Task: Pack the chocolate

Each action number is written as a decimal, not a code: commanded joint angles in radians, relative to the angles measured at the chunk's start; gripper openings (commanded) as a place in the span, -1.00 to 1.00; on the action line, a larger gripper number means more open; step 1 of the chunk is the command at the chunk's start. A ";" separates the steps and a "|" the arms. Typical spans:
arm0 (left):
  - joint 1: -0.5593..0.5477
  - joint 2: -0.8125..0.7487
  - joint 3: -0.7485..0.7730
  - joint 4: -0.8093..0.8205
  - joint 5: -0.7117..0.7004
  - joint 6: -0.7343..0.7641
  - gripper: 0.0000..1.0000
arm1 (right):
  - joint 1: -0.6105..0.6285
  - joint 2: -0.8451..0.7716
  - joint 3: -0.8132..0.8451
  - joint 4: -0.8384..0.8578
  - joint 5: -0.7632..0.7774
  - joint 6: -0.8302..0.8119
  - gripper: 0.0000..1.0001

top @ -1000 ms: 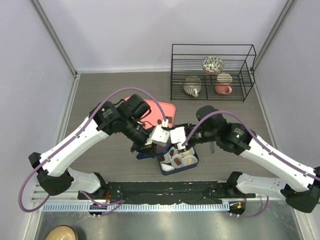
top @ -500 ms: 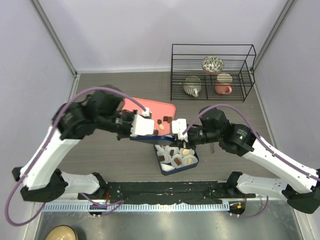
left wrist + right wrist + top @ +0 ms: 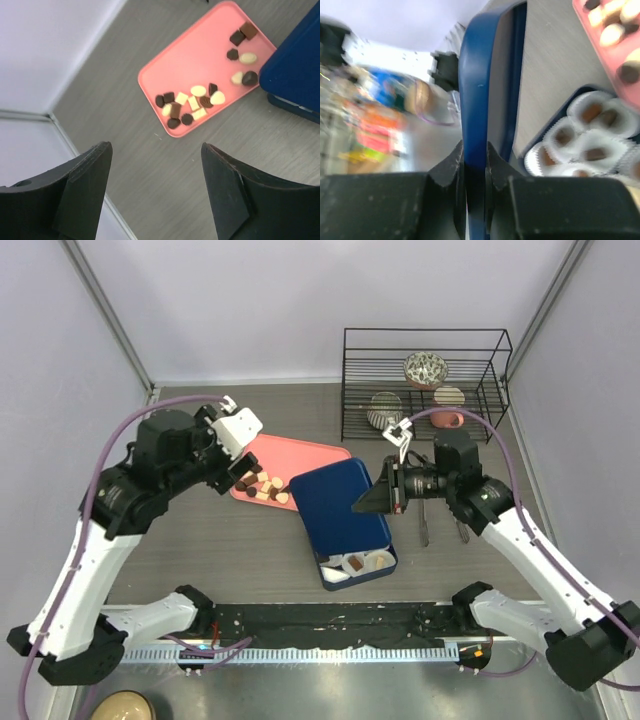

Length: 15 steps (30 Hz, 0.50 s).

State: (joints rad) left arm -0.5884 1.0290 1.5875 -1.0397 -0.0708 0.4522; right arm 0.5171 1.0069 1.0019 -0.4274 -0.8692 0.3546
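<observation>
The chocolate (image 3: pixel 192 102) lies in loose dark, brown and cream pieces on a pink tray (image 3: pixel 200 60), which also shows in the top view (image 3: pixel 300 455). More pieces sit in white paper cups in the blue box (image 3: pixel 385 565), seen close up in the right wrist view (image 3: pixel 590 145). My right gripper (image 3: pixel 475 150) is shut on the edge of the blue lid (image 3: pixel 477 75) and holds it tilted over the box (image 3: pixel 335 505). High above the tray's left end, my left gripper (image 3: pixel 155 147) hangs open with nothing between its fingers.
A black wire rack (image 3: pixel 425 385) with two mugs and a bowl stands at the back right. Two slim metal utensils (image 3: pixel 425 520) lie on the table right of the box. Grey walls close in on both sides.
The left gripper opened, let go of the blue lid and swung up and back to the left. The right gripper closed on the lid and now holds it alone, turned broadside over the box.
</observation>
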 commanded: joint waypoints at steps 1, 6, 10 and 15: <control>0.045 0.003 -0.037 0.066 0.011 -0.098 0.53 | -0.101 -0.047 -0.228 0.584 -0.257 0.596 -0.99; 0.061 0.002 -0.092 0.055 0.057 -0.112 0.56 | -0.224 -0.011 -0.511 1.039 -0.248 1.022 -0.99; 0.061 -0.004 -0.135 0.052 0.065 -0.110 0.57 | -0.278 0.033 -0.578 1.128 -0.249 1.051 -0.99; 0.061 -0.006 -0.181 0.050 0.124 -0.113 0.58 | -0.281 0.071 -0.579 0.956 -0.223 0.904 -0.98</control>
State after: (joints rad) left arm -0.5335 1.0359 1.4322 -1.0267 0.0006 0.3588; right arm 0.2390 1.0698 0.4042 0.5167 -1.0763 1.2900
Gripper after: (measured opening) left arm 0.789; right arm 0.184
